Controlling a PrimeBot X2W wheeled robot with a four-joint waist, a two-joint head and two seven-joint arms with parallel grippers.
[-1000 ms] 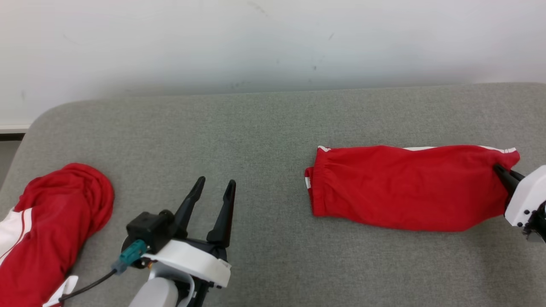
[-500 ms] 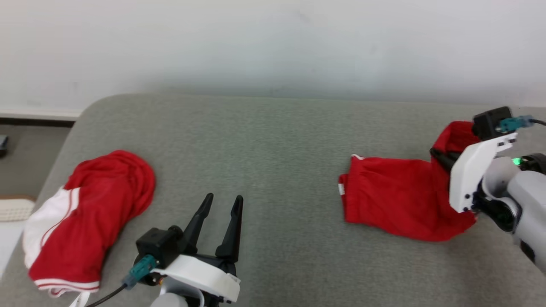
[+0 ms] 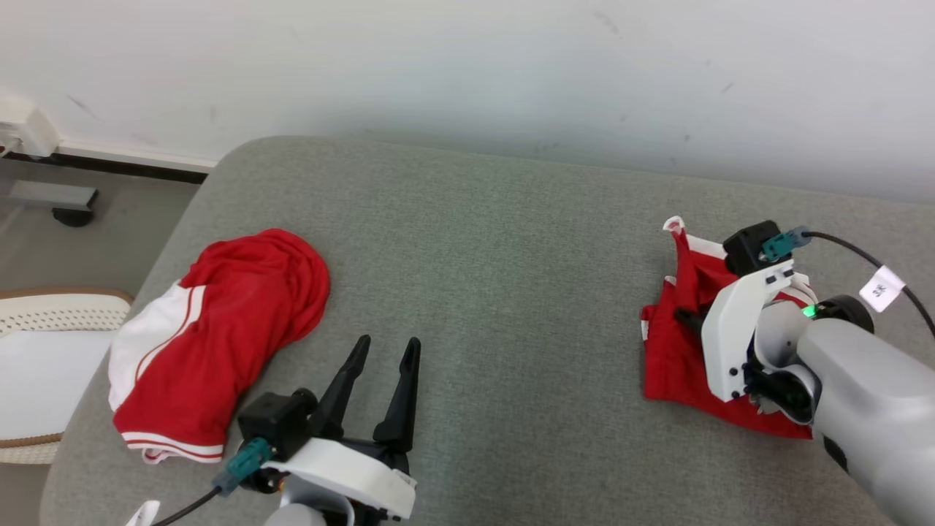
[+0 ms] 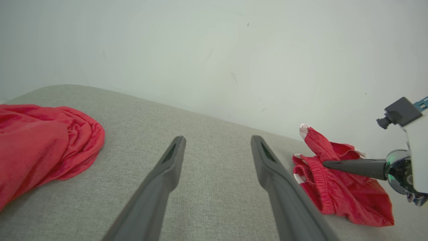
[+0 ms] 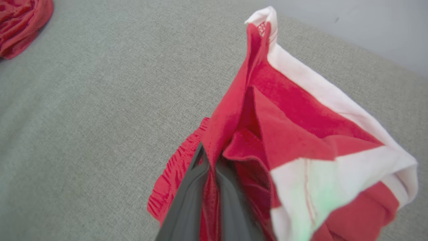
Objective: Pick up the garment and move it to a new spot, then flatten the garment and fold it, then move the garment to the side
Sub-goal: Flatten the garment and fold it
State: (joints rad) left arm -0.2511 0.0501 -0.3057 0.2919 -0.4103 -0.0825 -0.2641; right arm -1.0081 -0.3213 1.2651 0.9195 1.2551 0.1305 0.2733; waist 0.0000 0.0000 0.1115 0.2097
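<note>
2 claws: right gripper (image 3: 685, 317), frame right, pinches the red garment (image 3: 668, 365), apparently mid-fold; left gripper (image 3: 388, 341), lower centre, spread and idle. Next: lay edge across, release.

right pincer (image 3: 687, 318): fingers pinched on bunched red cloth garment with white trim (image 3: 668, 358), one corner raised, rest lying on grey fabric-covered table (image 3: 475, 241) | left pincer (image 3: 388, 341): fingers spread, holding nothing, over table's near side | second red-and-white cloth garment (image 3: 219, 329): crumpled near table's left edge
</note>
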